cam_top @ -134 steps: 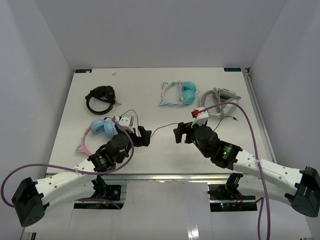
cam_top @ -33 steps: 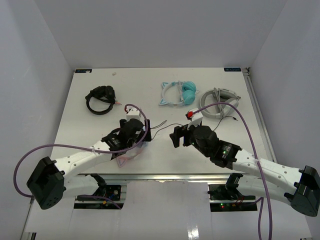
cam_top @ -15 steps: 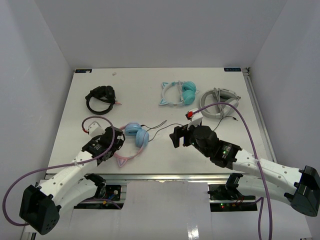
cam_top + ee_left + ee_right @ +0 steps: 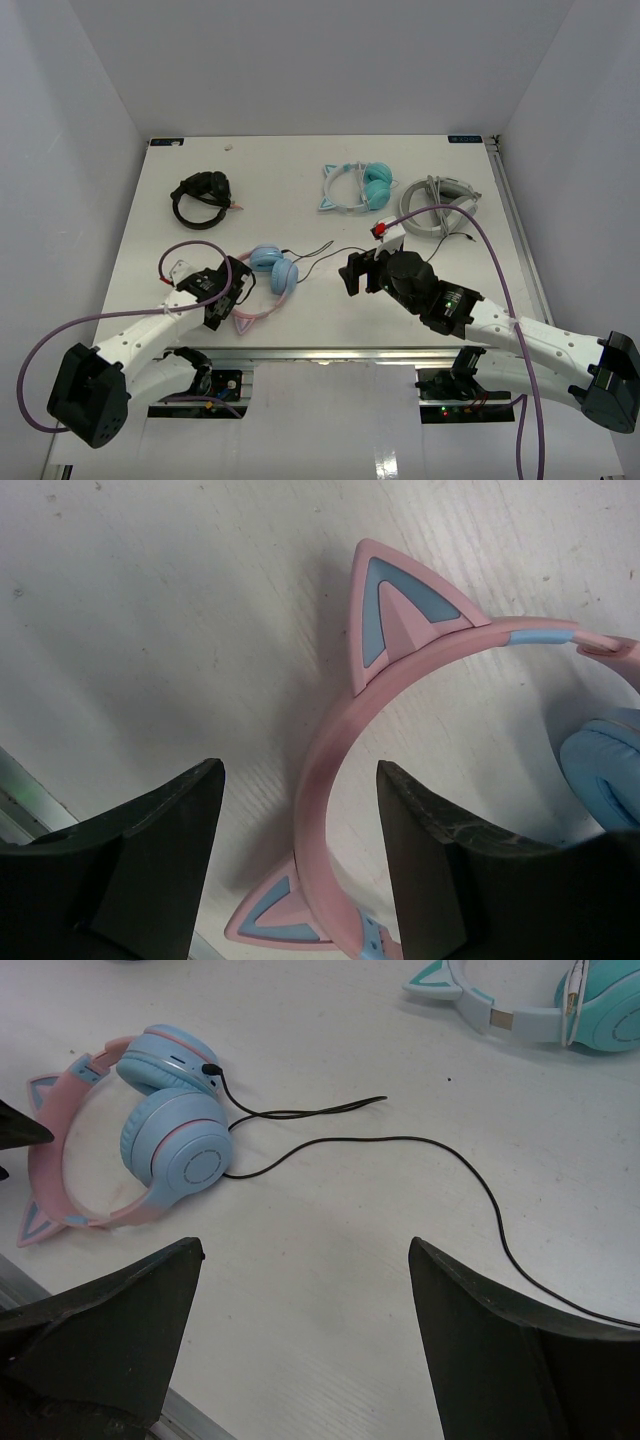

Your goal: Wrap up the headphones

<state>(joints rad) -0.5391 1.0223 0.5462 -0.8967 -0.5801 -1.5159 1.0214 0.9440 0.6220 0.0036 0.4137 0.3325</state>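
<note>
The headphones [image 4: 274, 270] lie flat near the table's front left: pink cat-ear headband [image 4: 330, 730], light blue ear cups [image 4: 178, 1145]. Their thin black cable [image 4: 400, 1142] trails loose to the right across the table [image 4: 330, 249]. My left gripper [image 4: 236, 287] is low at the headband's near curve. Its jaws stand on either side of the pink band [image 4: 300, 776], open, with a gap on each side. My right gripper [image 4: 351, 272] is wide open over bare table [image 4: 305, 1250], right of the ear cups, with nothing between its fingers.
Black headphones [image 4: 202, 198] lie at the back left. Teal cat-ear headphones [image 4: 358, 187] and grey-white headphones [image 4: 440, 205] lie at the back right. The table's front edge [image 4: 330, 351] runs just below the pink band.
The headphones have shifted right from the left side of the table. My left gripper drew back left, then came in around the headband with narrower jaws. The right arm has moved only slightly.
</note>
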